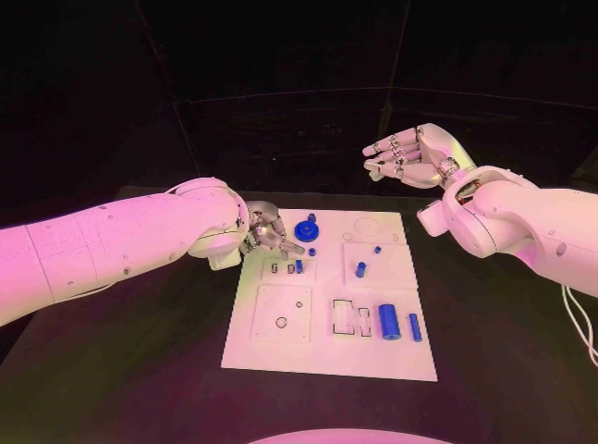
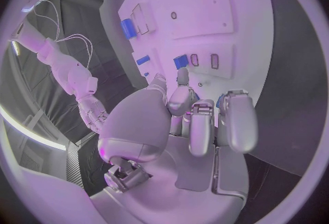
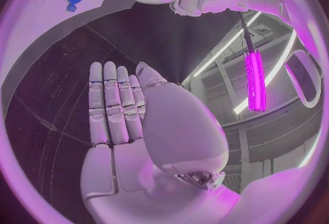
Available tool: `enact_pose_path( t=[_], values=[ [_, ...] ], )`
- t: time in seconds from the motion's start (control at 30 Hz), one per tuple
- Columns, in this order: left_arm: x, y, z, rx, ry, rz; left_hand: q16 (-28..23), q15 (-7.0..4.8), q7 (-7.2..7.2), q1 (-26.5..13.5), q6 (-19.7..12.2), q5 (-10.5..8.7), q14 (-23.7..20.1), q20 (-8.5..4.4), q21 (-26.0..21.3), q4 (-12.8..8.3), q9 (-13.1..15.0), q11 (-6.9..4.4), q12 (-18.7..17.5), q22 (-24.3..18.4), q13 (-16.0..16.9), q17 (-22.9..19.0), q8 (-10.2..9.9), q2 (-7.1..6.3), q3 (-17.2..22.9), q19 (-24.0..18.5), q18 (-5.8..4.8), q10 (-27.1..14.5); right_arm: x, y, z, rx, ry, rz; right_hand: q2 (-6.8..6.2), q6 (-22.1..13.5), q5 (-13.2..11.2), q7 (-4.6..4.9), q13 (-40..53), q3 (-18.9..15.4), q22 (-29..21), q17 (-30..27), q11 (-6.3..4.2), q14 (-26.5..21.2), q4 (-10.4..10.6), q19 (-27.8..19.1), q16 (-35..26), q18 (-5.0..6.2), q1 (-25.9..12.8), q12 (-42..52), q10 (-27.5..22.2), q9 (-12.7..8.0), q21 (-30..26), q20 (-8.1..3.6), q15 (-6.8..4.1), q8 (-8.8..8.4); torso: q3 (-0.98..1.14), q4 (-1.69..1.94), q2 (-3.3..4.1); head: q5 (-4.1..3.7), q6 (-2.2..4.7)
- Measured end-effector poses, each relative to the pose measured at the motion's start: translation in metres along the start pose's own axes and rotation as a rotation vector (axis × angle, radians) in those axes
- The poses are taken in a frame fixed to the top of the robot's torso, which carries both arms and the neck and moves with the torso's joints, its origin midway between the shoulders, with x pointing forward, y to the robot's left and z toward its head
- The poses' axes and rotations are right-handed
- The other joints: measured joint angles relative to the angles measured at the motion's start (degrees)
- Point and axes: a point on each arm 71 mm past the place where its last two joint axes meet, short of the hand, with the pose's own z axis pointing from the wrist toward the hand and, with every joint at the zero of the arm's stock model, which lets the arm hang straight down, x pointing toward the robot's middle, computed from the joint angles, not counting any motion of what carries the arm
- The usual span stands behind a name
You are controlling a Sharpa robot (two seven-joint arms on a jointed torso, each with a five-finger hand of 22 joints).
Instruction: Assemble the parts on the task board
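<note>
White task board (image 1: 283,356): no legible writing | left hand (image 1: 265,231) curled, grasp unclear | right hand (image 1: 412,154) empty, loosely spread

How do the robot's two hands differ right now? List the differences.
Place: the left hand is low at the task board's far left edge; the right hand is raised clear beyond the board's far right corner.
Fingers: the left hand's fingers curl downward; the right wrist view shows the right hand's fingers extended side by side, holding nothing.
Whether the left hand holds a part cannot be told.
Shared: both are silver hands on white arms.
</note>
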Motion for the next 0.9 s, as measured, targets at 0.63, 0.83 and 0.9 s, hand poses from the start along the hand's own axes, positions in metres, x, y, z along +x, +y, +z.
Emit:
enact_pose_path(
  t=[0.63, 0.83, 0.9],
  values=[
    [0.000, -0.024, 0.017, -0.117, 0.018, 0.137, 0.00, -0.20, -0.51, -2.78, -2.15, -0.89, -0.20, 0.00, 1.12, 0.29, 4.83, -0.39, 1.10, 1.93, 1.22, -0.01, 3.95, -0.38, -5.68, 0.00, 0.01, -0.41, 0.001, -0.001, 0.006, -0.022, 0.010, 0.041, -1.20, 0.18, -0.01, 0.20, -2.62, 1.26, -1.96, -2.29, 0.08, 1.49, -0.61, 1.58, -2.72, -0.01, -1.20, -1.43, 0.90, -0.01, -2.68, -0.21, -0.08, -1.17, -0.24, -0.03, 0.19, -0.09, -0.73],
    [0.001, -0.028, 0.020, -0.132, 0.036, 0.158, 0.00, -0.20, -0.30, -3.00, -2.35, -0.89, -0.20, -0.20, 1.12, 0.30, 5.13, -0.38, 1.10, 1.92, 1.06, -0.01, 3.95, -0.60, -6.13, -0.21, 0.01, -0.41, 0.002, -0.001, 0.008, -0.021, 0.013, 0.045, -1.43, -0.02, -0.01, 0.40, -2.62, 1.26, -2.20, -2.52, 0.10, 1.49, -0.62, 1.58, -3.08, -0.02, -1.44, -1.64, 0.88, -0.01, -3.01, -0.21, -0.08, -1.15, -0.27, -0.02, 0.19, -0.18, -1.03],
    [0.001, -0.029, 0.021, -0.136, 0.043, 0.165, 0.00, -0.20, -0.51, -3.00, -2.57, -0.89, -0.20, -0.20, 1.11, 0.29, 5.26, -0.42, 1.10, 1.92, 1.06, -0.01, 4.19, -0.60, -6.14, -0.21, 0.01, -0.72, 0.002, -0.002, 0.008, -0.021, 0.014, 0.046, -1.43, -0.02, -0.01, 0.40, -2.62, 1.26, -2.20, -2.55, 0.30, 1.49, -0.62, 1.58, -3.09, -0.01, -1.44, -1.64, 0.68, -0.01, -3.01, -0.21, -0.08, -1.38, -0.27, -0.02, 0.19, -0.19, -1.12]
  ],
)
